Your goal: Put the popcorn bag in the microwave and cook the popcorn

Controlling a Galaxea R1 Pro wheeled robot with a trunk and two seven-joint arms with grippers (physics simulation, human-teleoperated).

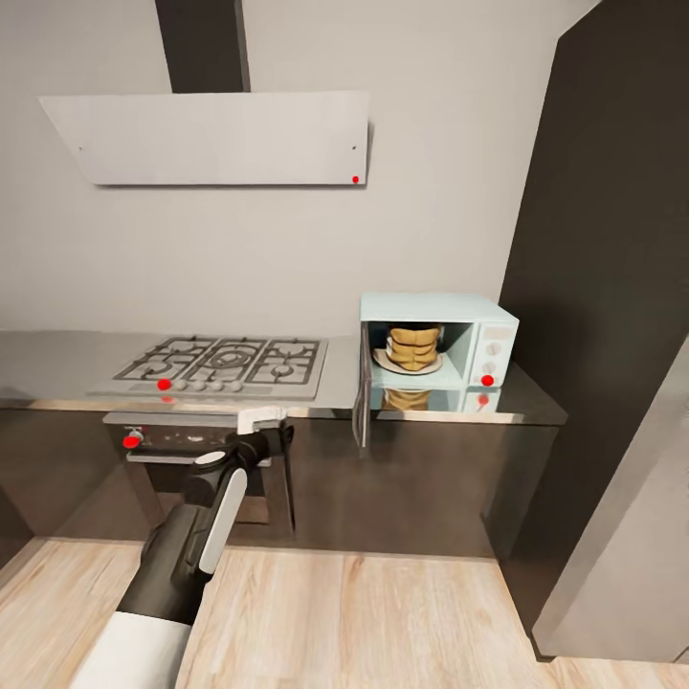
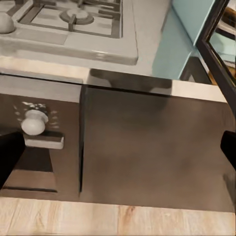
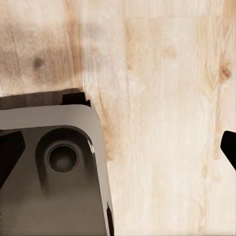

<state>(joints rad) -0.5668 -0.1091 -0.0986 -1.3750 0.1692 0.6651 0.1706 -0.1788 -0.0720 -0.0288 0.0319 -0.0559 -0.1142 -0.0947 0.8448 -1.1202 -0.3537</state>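
The mint-blue microwave point(image 1: 483, 321) stands on the grey countertop point(image 1: 57, 364) at the right end, its dark glass door point(image 1: 362, 402) swung open toward me. Inside, the golden-tan popcorn bag point(image 1: 413, 346) sits upright on a pale plate. The popcorn itself is hidden. My left gripper point(image 1: 260, 418) hovers in front of the counter edge, left of the open door, apart from it. In the left wrist view this gripper point(image 2: 118, 152) is open and empty, facing the dark cabinet front, with the microwave's side point(image 2: 172, 44) beyond. My right gripper point(image 3: 118, 150) is open over the wooden floor.
A gas hob point(image 1: 225, 364) sits left of the microwave, with a black built-in oven point(image 1: 191, 450) beneath and a range hood point(image 1: 211, 139) above. A tall dark cabinet point(image 1: 612, 239) walls off the right side. My grey base point(image 3: 49, 167) shows under the right gripper.
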